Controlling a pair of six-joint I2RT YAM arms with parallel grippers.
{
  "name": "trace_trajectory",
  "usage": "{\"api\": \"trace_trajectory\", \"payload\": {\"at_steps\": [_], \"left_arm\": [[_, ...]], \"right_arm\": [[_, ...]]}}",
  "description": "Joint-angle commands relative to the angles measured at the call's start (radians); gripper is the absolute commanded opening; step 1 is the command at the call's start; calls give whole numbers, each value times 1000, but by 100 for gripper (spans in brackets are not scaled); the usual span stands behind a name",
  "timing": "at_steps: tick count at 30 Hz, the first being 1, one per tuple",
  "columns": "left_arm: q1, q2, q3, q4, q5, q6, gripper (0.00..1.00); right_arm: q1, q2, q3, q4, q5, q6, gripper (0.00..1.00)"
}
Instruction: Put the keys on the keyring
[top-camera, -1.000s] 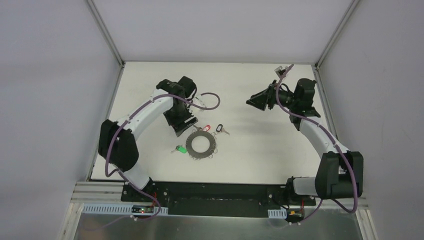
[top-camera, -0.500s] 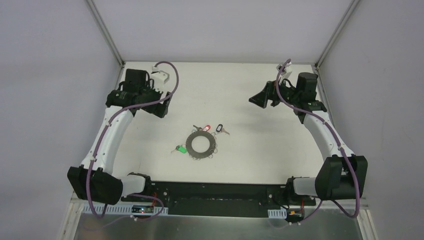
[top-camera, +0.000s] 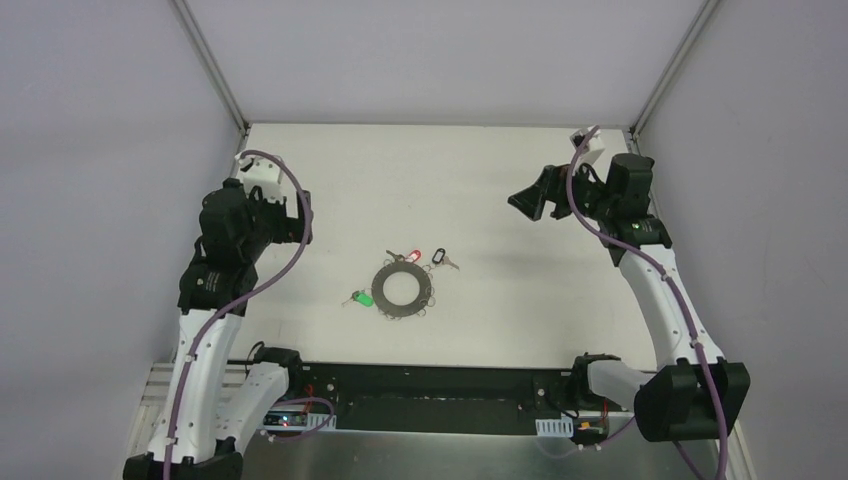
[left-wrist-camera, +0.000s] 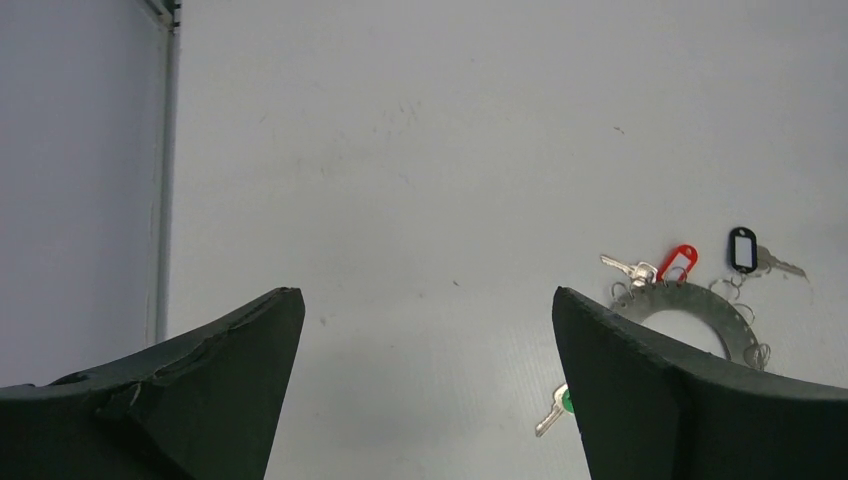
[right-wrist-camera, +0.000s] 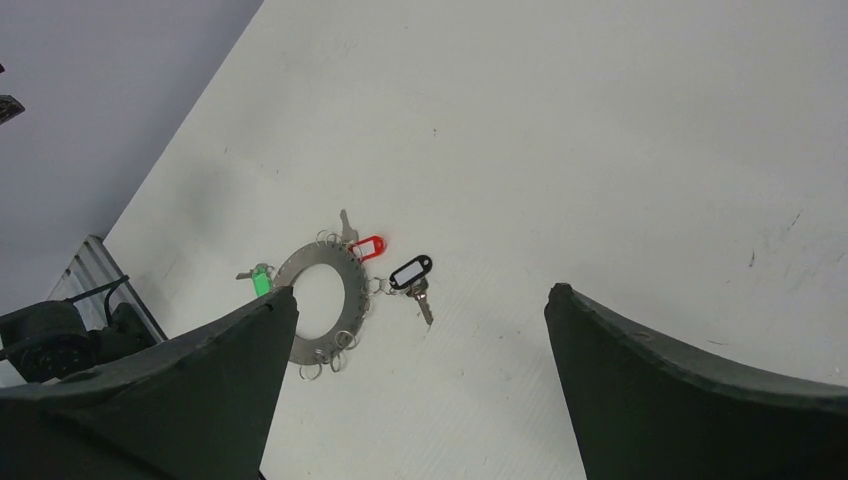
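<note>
Left end effector (left-wrist-camera: 425, 295) and right end effector (right-wrist-camera: 420, 291) spread wide (nothing held); keys (right-wrist-camera: 370, 245) edge the keyring (top-camera: 379, 288).

Left wrist view: 1 finger (left-wrist-camera: 680, 400) of the left gripper (left-wrist-camera: 428, 297) hides the keyring's (left-wrist-camera: 690, 298) near arc and most of the green key (left-wrist-camera: 560, 405); loop attachments too small to tell.

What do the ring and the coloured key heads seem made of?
The keyring looks like flat grey metal, dull sheen. The red key head, black key head and green key head look like plastic, by their saturated colours; the black one has a white insert, perhaps paper. The key blades look like bare silvery metal.
</note>
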Motion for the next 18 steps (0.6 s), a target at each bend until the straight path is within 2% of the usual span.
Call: {"api": "trace_trajectory", "payload": {"at_steps": [1,5,9,13,18], "left_arm": [[26,-39,-6,27,-113,-77,99],[34,-99,-60,68,-124,-148,99],[36,-166,-125,152,-123,-154,99],[43,-161,-115,132,-103,-167,99],[49,-163,-115,80,-1,-144,99]], "right_arm": [[-7,-75,-36,63,13,32,98],[-12,-71,-35,78,32,78,98],[-21,-80,-34,88,77,86,98],[-22,-92,-44,96,149,83,98],[-25,-111,-80,112,164,81,98]]}}
